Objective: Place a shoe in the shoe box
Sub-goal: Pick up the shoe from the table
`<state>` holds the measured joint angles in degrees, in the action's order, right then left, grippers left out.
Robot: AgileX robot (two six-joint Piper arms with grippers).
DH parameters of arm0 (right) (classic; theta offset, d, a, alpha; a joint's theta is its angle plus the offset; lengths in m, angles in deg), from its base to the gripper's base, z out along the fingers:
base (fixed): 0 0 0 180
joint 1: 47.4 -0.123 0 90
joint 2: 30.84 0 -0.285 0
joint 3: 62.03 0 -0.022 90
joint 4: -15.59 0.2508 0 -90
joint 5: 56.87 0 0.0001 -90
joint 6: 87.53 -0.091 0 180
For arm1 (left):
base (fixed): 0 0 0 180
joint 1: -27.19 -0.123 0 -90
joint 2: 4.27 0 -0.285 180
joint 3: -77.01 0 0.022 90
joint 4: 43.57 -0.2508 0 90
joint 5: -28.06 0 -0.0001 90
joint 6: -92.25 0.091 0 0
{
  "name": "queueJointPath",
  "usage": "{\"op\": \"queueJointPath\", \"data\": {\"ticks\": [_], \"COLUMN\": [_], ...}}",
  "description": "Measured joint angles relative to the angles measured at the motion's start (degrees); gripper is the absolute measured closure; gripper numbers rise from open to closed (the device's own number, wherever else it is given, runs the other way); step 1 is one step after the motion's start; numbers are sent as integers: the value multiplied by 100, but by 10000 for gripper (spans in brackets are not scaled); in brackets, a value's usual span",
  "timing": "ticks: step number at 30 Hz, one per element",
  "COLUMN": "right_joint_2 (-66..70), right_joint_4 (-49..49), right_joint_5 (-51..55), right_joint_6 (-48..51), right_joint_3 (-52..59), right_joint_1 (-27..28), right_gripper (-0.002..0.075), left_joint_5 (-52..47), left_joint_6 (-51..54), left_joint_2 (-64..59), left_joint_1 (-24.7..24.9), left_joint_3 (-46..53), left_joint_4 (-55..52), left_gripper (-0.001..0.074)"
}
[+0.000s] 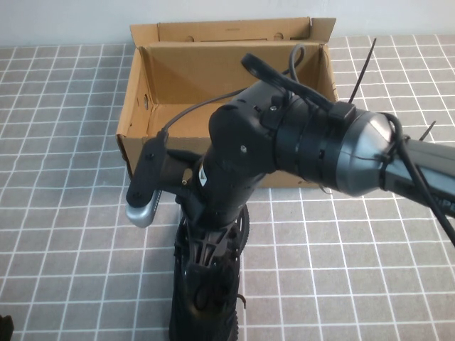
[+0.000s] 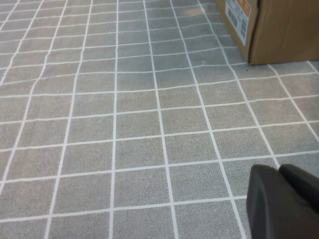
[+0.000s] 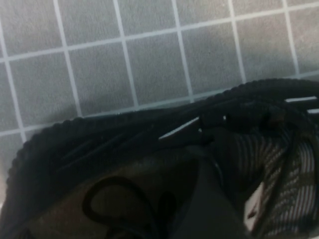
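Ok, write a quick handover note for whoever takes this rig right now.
Right gripper: open, lowered over the black knit sneaker on the table, in front of the box; grip not confirmed.
Left gripper: shut, empty, parked low above the grey tiled cloth.
Brown cardboard shoe box: lid flap open, nothing seen inside.
Done: approach.
Left: grasp the sneaker, lift it, place it in the box.

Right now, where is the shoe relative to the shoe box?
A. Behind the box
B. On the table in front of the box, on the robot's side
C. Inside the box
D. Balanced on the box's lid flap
B: the shoe lies on the tiled table in front of the open, empty shoe box, with the right end effector down over it.
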<state>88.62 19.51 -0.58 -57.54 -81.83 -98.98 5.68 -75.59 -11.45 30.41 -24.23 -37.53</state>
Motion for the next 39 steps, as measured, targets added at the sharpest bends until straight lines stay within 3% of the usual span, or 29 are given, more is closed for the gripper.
{"op": "queueJointPath", "data": {"ticks": [22,26,32,39], "right_joint_2": [165,234,244,-286], "right_joint_4": [-298,-263,-245,-426], "right_joint_5": [255,328,472,1163], "right_joint_6": [-10,-10,-46,-229], "right_joint_3": [-13,-13,-13,-3], "right_joint_1": [11,46,53,53], "right_gripper": [377,453,690,724], "left_joint_5": [0,0,0,0], "left_joint_6": [0,0,0,0], "left_joint_2": [0,0,0,0], "left_joint_1": [0,0,0,0], "left_joint_3": [0,0,0,0], "left_joint_4": [0,0,0,0], "left_gripper": [736,736,736,736]}}
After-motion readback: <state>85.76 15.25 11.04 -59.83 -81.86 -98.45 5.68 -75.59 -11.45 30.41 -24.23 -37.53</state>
